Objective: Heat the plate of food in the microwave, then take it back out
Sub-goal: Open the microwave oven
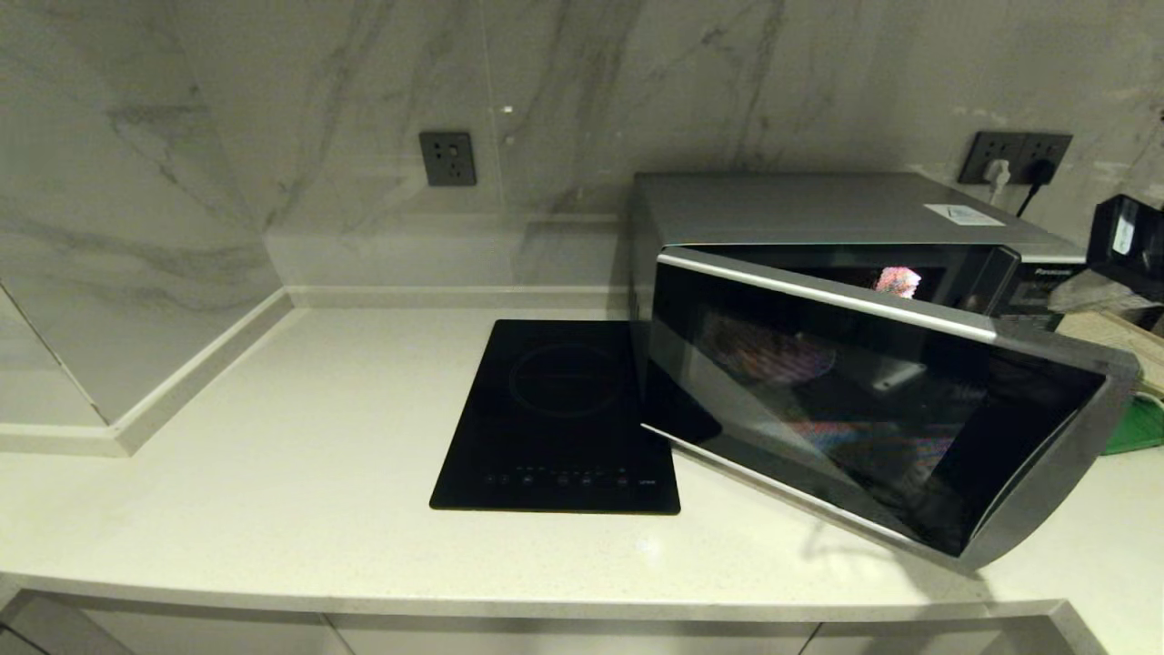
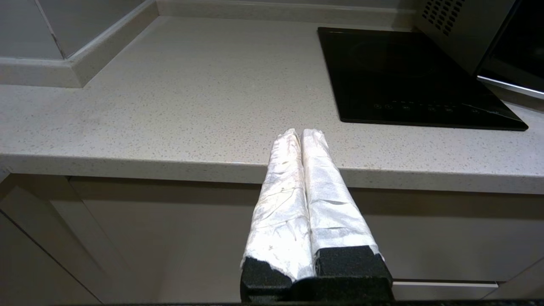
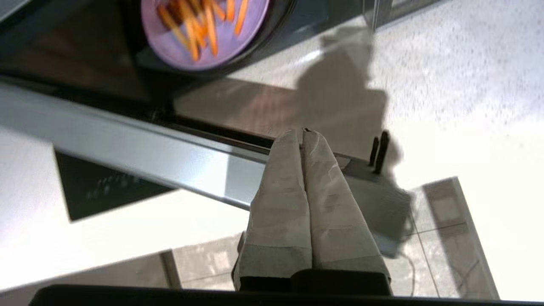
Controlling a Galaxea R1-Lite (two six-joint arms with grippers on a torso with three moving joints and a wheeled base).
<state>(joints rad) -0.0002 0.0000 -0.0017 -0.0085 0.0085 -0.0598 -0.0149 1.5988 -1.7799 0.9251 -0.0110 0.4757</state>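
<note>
The silver microwave (image 1: 818,214) stands on the counter at the right, and its dark glass door (image 1: 873,400) is swung partly open. Inside it, in the right wrist view, the lavender plate of food (image 3: 204,34) with orange sticks lies on the turntable. My right gripper (image 3: 302,132) is shut with nothing between its fingers. Its tips are at the silver edge of the door (image 3: 127,148); I cannot tell whether they touch it. My left gripper (image 2: 301,132) is shut and empty, parked low in front of the counter's front edge. Only my right gripper shows in the head view.
A flat black induction cooktop (image 1: 559,418) is set into the pale counter (image 1: 273,455) just left of the microwave. Wall sockets (image 1: 447,158) are behind it. Something green (image 1: 1137,428) sits at the far right.
</note>
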